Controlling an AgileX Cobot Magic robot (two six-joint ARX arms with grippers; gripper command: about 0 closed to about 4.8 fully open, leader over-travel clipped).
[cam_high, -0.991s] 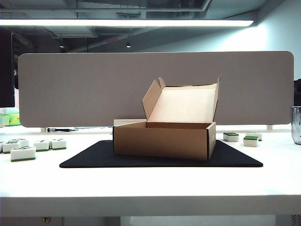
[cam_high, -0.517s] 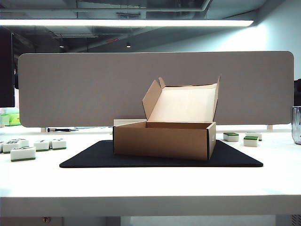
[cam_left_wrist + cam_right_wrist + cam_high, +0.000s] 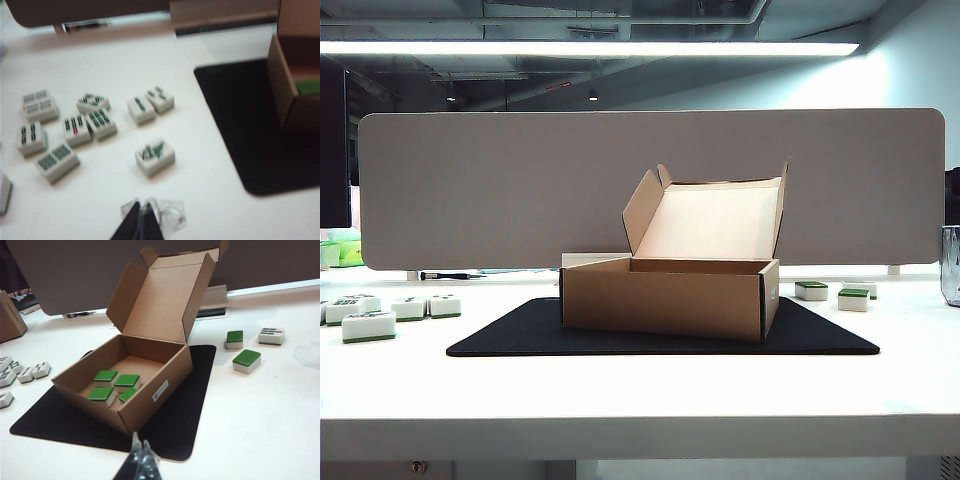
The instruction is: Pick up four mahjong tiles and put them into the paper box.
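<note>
We see four tiles (image 3: pixel 114 385) green-side up inside the box (image 3: pixel 150 390); left gripper (image 3: pixel 140 220) and right gripper (image 3: pixel 139 455) are both closed, empty, low in frame.

Both the left end effector (image 3: pixel 141 220) and right end effector (image 3: pixel 140 457) have dark, clear-tipped fingers.

From the exterior camera the paper box (image 3: pixel 665 298) hides its own floor behind its front wall, and neither arm shows. The left gripper (image 3: pixel 141 216) is cut off by the frame edge, only its closed tips visible; that view is blurred, but the markings on the mahjong tiles (image 3: pixel 155 155) ahead of it are readable. The right gripper (image 3: pixel 139 450) is likewise cropped to its closed tips.
</note>
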